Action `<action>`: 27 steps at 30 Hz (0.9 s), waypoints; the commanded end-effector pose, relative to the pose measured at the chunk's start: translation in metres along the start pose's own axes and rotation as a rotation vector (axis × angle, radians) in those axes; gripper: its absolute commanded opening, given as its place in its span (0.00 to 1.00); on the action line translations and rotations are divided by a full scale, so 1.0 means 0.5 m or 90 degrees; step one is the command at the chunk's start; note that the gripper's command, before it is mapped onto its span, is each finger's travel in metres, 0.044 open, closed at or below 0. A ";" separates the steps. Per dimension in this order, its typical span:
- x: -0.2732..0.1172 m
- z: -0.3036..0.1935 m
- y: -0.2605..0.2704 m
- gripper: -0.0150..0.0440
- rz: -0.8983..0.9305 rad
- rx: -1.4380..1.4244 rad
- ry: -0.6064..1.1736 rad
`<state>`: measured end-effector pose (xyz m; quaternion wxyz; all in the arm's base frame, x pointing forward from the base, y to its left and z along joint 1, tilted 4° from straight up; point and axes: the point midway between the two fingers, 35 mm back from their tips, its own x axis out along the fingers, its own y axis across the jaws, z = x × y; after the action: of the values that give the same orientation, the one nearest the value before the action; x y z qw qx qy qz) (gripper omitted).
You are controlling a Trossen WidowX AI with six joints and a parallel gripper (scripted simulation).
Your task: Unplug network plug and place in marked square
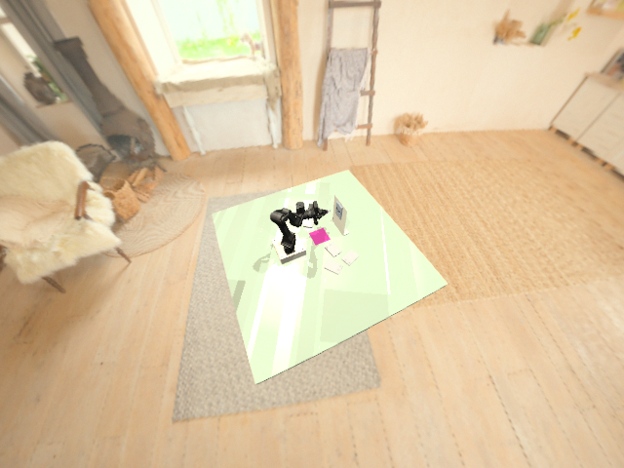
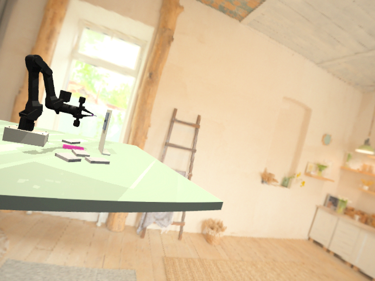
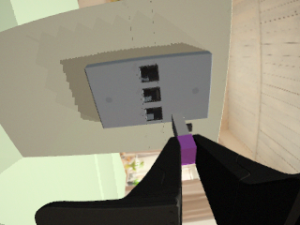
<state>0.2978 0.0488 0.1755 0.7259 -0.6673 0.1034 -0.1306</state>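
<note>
Here, the plug (image 3: 187, 149) points toward the panel (image 1: 339, 215) (image 2: 105, 133) (image 3: 42, 94), lengthwise.

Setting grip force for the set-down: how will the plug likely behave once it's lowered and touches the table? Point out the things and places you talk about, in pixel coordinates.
The plug (image 3: 187, 149) looks stiff: its purple body shows no visible bend in the pincer (image 2: 94, 115) (image 3: 184, 142). Probably light, being small beside the fingers. Flat, boxy sides suggest it won't roll, but the slim grey nose ahead could make it tip if it lands first.

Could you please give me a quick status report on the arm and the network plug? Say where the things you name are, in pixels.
Black parallel-jaw gripper (image 1: 326, 212) (image 2: 94, 115) (image 3: 184, 142) shut on purple-and-grey plug (image 3: 187, 150). Plug out of grey socket plate (image 3: 127, 94). Flat magenta square (image 1: 319, 236) (image 2: 72, 147) unobstructed.
</note>
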 end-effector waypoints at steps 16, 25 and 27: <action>-0.018 -0.015 -0.059 0.25 0.000 -0.001 0.004; -0.028 -0.025 -0.079 0.25 0.000 -0.002 0.004; -0.025 -0.024 -0.076 0.25 0.005 -0.013 0.000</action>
<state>0.2799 0.0396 0.2106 0.7254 -0.6676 0.1050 -0.1307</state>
